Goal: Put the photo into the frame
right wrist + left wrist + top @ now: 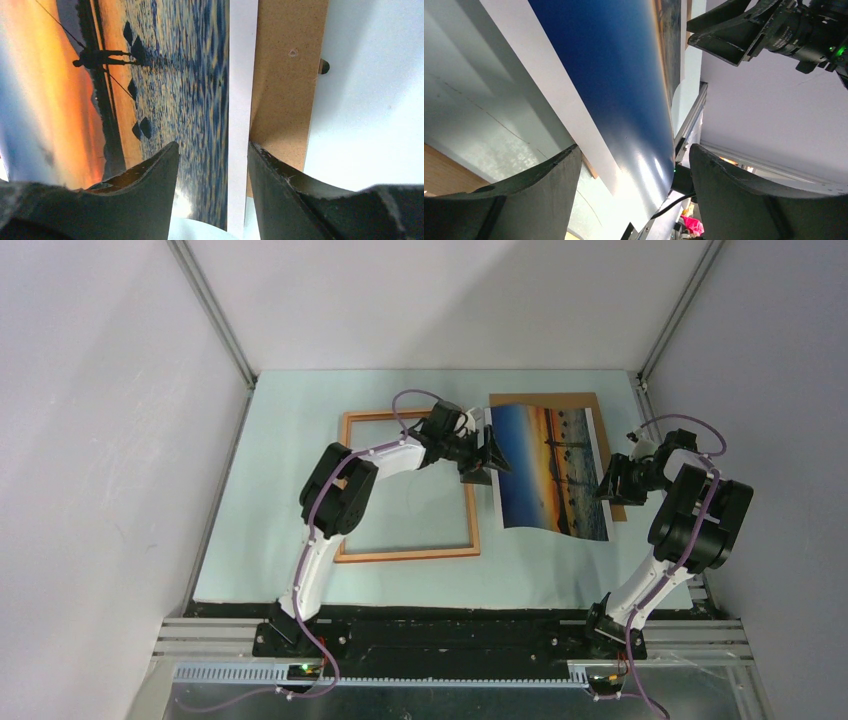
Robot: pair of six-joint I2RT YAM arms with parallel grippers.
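Note:
The photo (550, 465), a sunset print with a white border, lies right of centre, partly over a brown board, with its near edge curled. The empty wooden frame (408, 553) lies flat to its left. My left gripper (493, 455) is at the photo's left edge. In the left wrist view the raised blue edge of the photo (624, 75) runs between its wide-open jaws (634, 152), clear of both. My right gripper (607, 483) hovers open over the photo's right edge. Its fingers (214, 145) straddle the white border of the photo (165, 75).
The brown backing board (590, 405) lies under the photo's far right side, and a small clip (324, 66) shows at its edge. The pale green mat (290, 490) ends at metal rails near the arm bases. Grey walls and slanted posts enclose the table.

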